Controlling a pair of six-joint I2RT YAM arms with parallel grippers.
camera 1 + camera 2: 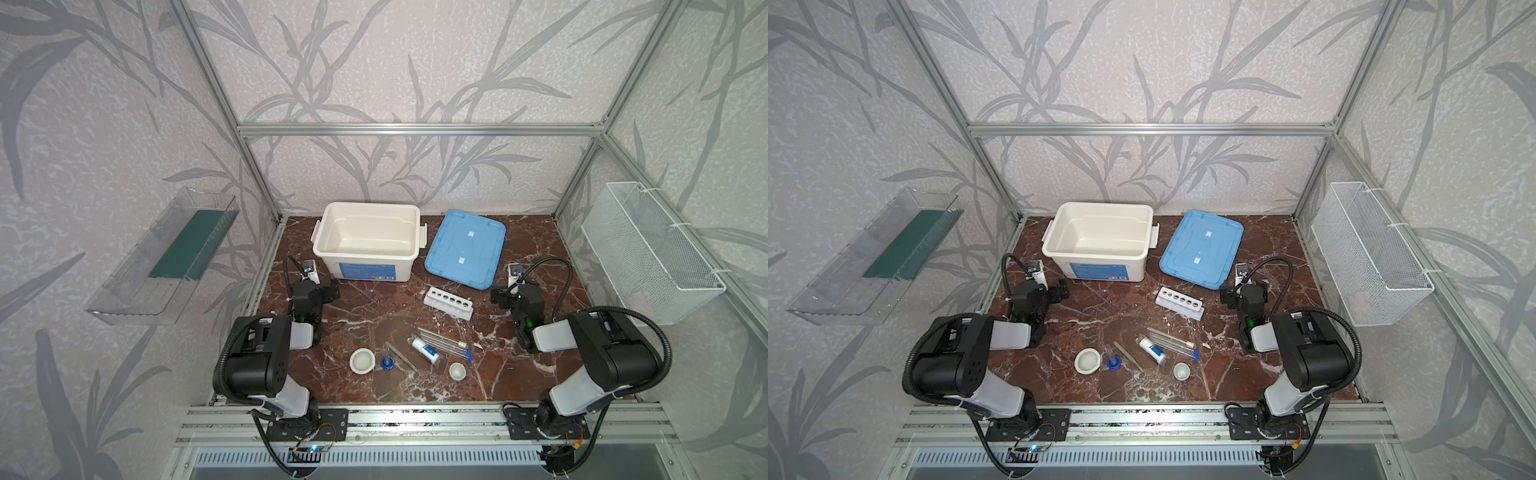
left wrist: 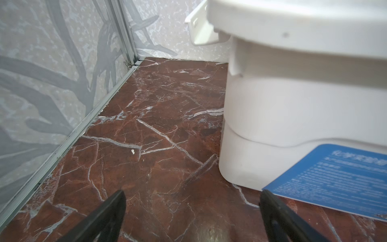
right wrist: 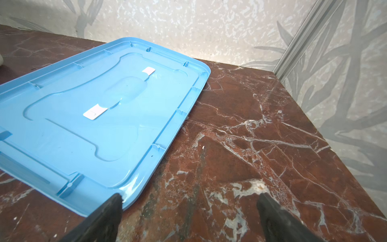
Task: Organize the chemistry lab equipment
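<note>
One counter [image 1: 374,309]: brown marble across the lower middle of both top views, carrying everything below.
Bin [image 1: 328,253]: white, uncovered, nothing visible inside; upper centre.
Lid [image 1: 465,249]: blue, flat, just right of the bin.
Left jaws: spread wide, gripping nothing, over bare counter by the bin's lower left corner.
Right jaws: spread wide, gripping nothing, at the lid's lower right corner.
Rack [image 1: 449,303]: six holes, all vacant, just below the lid.
Bottle [image 1: 426,350]: on its side, lower centre, touching or just beside the test tubes.
Larger cup [image 1: 362,360]: left end of the cluster.
Smaller cup [image 1: 457,370]: right end, below the tubes' caps.
Cylinder [image 1: 387,361]: blue base, seemingly upright, just right of the larger cup.
Tweezers [image 1: 401,355]: flat, between cylinder and bottle.
Test tubes [image 1: 446,343]: thin, clear, bunched side by side.
Risk, tubes: round and crowded; likely to roll off or come up two at once under a careless pinch.
Risk, cylinder: narrow and tall; easily toppled by a sweep toward cup or tweezers.
Risk, tweezers: flat on marble; scraping or a missed grip probable.
Equipment versus jaws: whole cluster lower in frame and nearer the middle, well apart from both sets.
</note>
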